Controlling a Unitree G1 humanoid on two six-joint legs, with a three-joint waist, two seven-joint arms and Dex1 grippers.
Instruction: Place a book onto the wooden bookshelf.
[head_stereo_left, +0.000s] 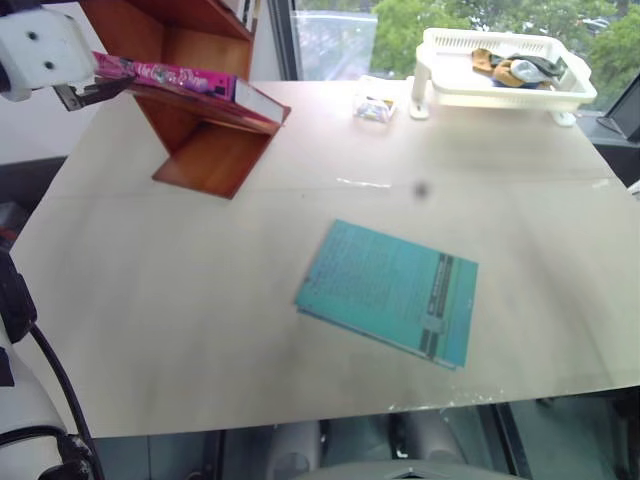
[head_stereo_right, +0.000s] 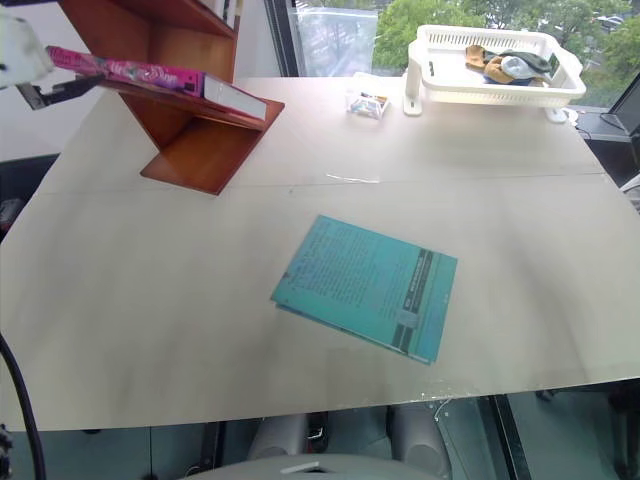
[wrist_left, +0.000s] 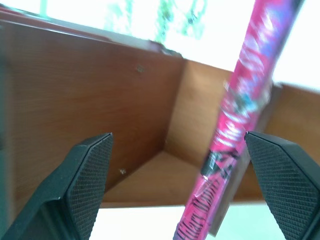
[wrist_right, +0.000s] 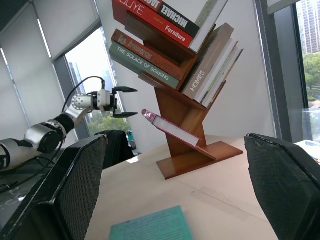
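1. Resting on a low slanted board of the wooden bookshelf (wrist_right: 192, 125), the book (head_stereo_left: 180, 78) is pink and thick, and its pages face the table (head_stereo_left: 200, 300).
2. The left hand (wrist_right: 123, 102) hangs in the air just beside the book's outer end, and its two black fingers are spread wide with nothing between them.
3. The right hand (wrist_right: 175, 200) is spread too, holding nothing, and it is well apart from the shelf.
4. The book looks stiff and a bit heavy (it is thick), and its shiny cover could be slippery.
5. If it needs a push or a new hold, the thick spine edge that sticks out of the shelf seems the best place to pinch.
6. A teal book (head_stereo_left: 392, 290) lies flat on the table, and a white basket (head_stereo_left: 500, 85) sits far back.
7. The job looks nearly done.
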